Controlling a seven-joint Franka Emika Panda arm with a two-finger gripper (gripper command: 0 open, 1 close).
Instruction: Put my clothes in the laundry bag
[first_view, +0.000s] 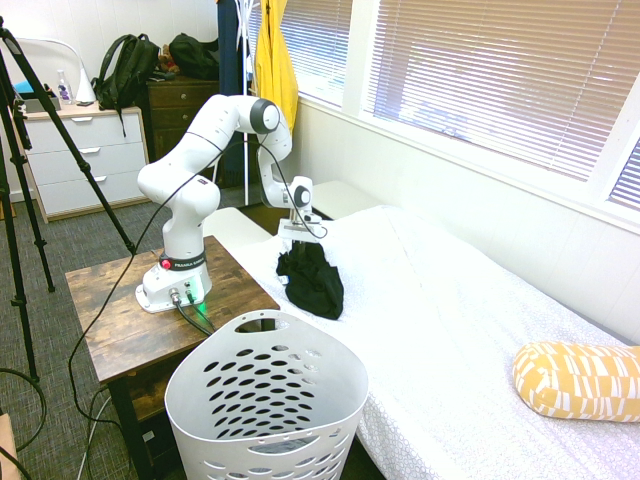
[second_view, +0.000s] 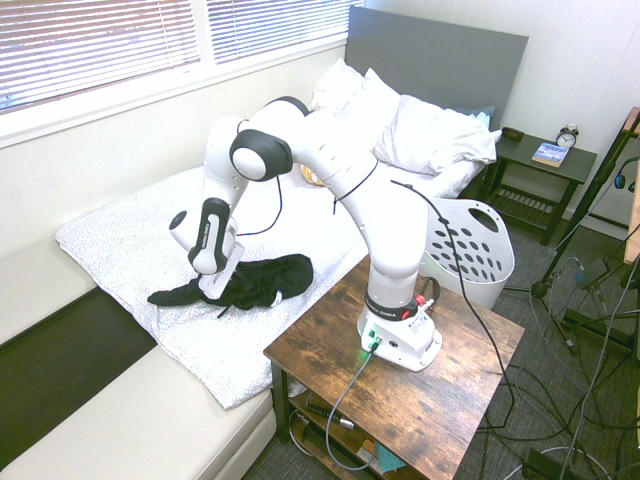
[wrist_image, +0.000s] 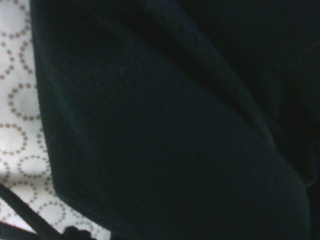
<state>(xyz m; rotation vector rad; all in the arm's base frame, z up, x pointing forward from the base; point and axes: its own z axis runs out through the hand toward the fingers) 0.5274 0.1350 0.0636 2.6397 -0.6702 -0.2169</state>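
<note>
From my first outside camera I see the gripper (first_view: 298, 240) clenched on the top of the black garment (first_view: 312, 282), which bunches into a dark, soft lump on the white bed cover (first_view: 450, 330). The white basket (first_view: 266, 410) with oval holes stands at about seven o'clock from it, near the wooden table (first_view: 110, 310). My second outside camera shows the garment (second_view: 250, 282) stretched long and crumpled along the bed edge, at ten o'clock from the table (second_view: 420, 400), the basket (second_view: 470, 250) well apart at three o'clock. My wrist camera is filled by plain black fabric (wrist_image: 170, 130) over the ring-patterned cover (wrist_image: 20, 125).
</note>
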